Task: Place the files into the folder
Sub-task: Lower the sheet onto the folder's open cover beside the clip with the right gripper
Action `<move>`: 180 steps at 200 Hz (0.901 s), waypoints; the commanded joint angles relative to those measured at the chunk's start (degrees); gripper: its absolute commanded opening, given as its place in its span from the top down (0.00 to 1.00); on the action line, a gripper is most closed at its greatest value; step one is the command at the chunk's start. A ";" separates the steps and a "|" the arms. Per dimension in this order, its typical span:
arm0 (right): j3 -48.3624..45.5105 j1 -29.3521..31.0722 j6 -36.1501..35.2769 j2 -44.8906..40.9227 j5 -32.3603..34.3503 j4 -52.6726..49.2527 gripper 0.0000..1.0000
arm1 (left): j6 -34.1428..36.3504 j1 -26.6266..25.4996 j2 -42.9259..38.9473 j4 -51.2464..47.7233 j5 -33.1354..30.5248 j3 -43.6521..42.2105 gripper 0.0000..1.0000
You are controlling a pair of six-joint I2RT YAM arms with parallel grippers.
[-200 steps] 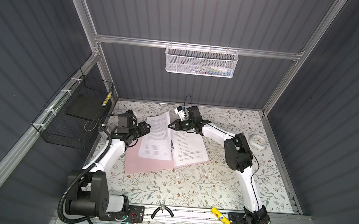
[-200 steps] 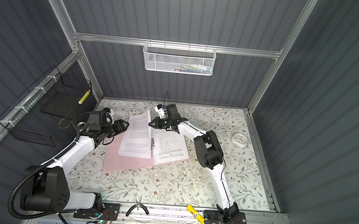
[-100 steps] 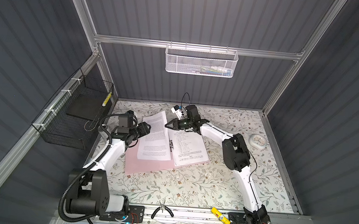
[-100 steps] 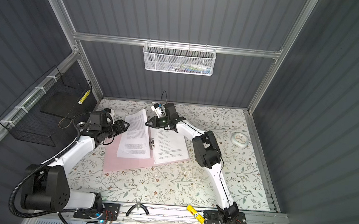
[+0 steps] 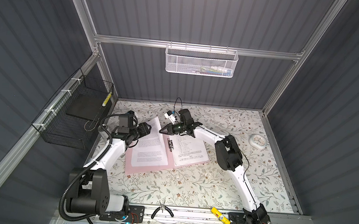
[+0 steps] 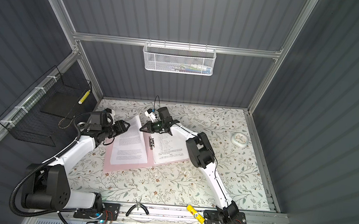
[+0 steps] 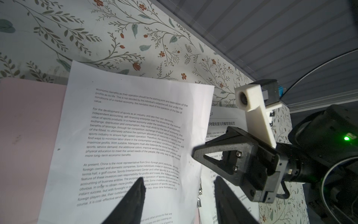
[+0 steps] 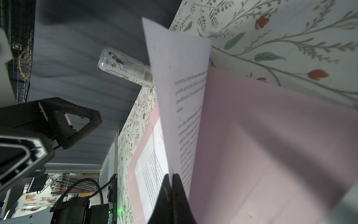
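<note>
In both top views, left of centre, the left pincer (image 5: 148, 129) hangs with its jaws parted and nothing between them, just beside the left edge of a raised top sheet (image 5: 152, 137). At mid-frame the pale-pink folder (image 5: 140, 169) lies open on the floral bench (image 5: 189, 189). The files (image 5: 189, 151) are spread over both its halves, and a small metal clip (image 5: 170, 143) sits along its spine. Just right of the raised sheet, the right pincer (image 5: 163, 131) is clamped tight on that sheet's edge, which stands curled up off the folder. A white clock (image 5: 258, 141) lies far right
</note>
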 commanded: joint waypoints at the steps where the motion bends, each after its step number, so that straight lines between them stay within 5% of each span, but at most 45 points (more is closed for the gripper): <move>1: 2.06 1.12 0.56 0.42 -0.92 -0.32 1.00 | 1.38 0.33 0.50 0.00 1.17 -0.44 0.41; 180: 11.13 1.53 0.04 5.56 9.97 -13.06 1.00 | 1.11 0.27 1.66 0.45 1.32 -0.04 0.42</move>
